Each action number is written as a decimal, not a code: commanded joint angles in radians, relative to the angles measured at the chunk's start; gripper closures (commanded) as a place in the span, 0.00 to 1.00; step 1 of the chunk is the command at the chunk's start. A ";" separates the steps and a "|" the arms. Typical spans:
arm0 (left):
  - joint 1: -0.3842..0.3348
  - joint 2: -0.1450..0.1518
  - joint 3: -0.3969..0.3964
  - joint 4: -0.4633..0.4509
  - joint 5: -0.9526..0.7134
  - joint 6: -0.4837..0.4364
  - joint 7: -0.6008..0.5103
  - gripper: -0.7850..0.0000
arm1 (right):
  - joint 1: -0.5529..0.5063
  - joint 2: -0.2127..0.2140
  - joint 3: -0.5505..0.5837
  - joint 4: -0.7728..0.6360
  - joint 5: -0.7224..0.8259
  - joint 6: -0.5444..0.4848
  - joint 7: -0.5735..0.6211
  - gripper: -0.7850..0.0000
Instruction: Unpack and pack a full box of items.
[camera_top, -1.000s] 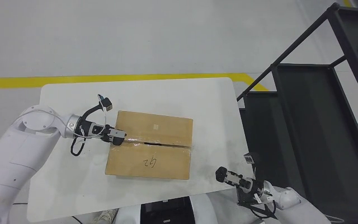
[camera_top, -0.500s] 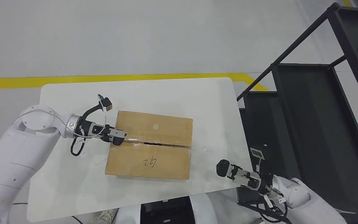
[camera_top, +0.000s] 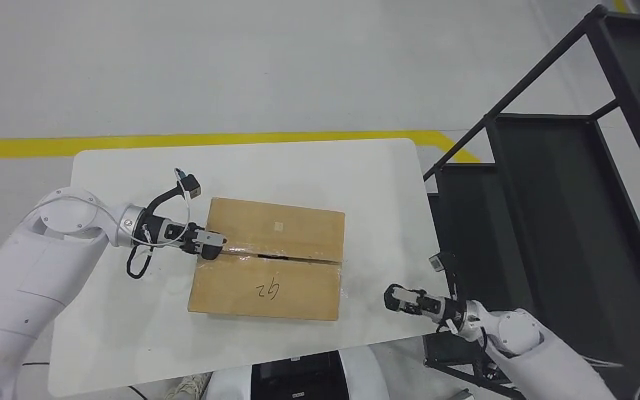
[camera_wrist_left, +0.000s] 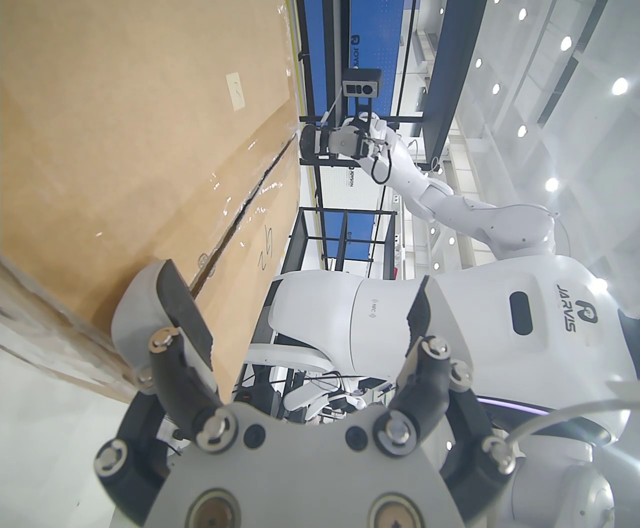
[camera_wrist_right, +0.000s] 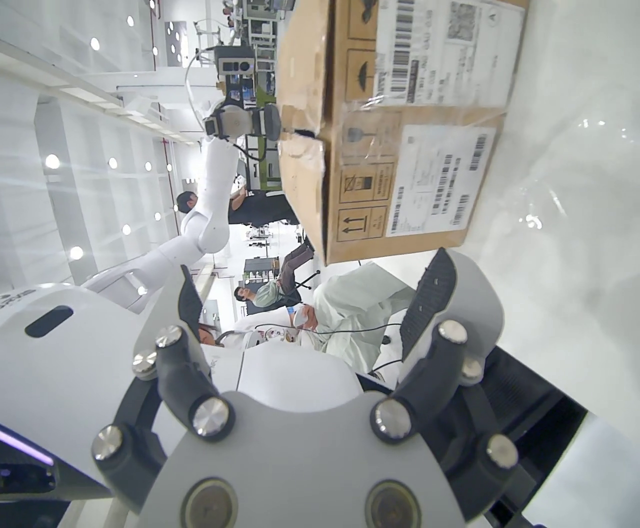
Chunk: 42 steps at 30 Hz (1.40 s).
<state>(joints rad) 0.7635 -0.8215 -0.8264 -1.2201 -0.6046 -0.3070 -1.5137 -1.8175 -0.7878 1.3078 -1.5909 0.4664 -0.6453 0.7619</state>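
Top view: unpack step is starting, flaps shut

Brown cardboard box (camera_top: 270, 255) is sitting closed mid white worktop (camera_top: 370, 180), with its taped centre seam (camera_top: 285, 259) looking slit. Left hand (camera_top: 212, 243) is resting at the seam's end, fingers spread wide and gripping nothing, one pad (camera_wrist_left: 182, 305) against the box top. Right hand (camera_top: 392, 296) is waiting near the box's other end, apart from it, also wide open and empty. Likely next move: working a finger under a flap and lifting it.

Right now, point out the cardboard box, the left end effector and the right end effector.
cardboard box (camera_top: 290, 228), top view, on its far top flap.
left end effector (camera_top: 212, 246), top view, midway between its fingertips, at the box's seam.
right end effector (camera_top: 391, 297), top view, midway between its fingertips.
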 joint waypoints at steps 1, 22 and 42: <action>0.000 0.000 0.000 0.000 0.000 0.000 0.000 0.00 | 0.038 -0.010 -0.040 0.025 -0.018 0.033 -0.019 0.00; 0.000 0.000 0.000 0.000 0.000 0.000 0.000 0.00 | 0.226 -0.114 -0.322 0.180 -0.452 0.157 -0.407 0.00; 0.000 0.000 0.000 0.000 0.000 0.000 0.000 0.00 | 0.010 -0.086 -0.155 0.037 -1.193 -0.142 -0.914 0.00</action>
<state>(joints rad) 0.7635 -0.8215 -0.8264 -1.2201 -0.6047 -0.3070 -1.5137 -1.7986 -0.8723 1.1498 -1.5429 -0.6579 -0.8037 -0.1119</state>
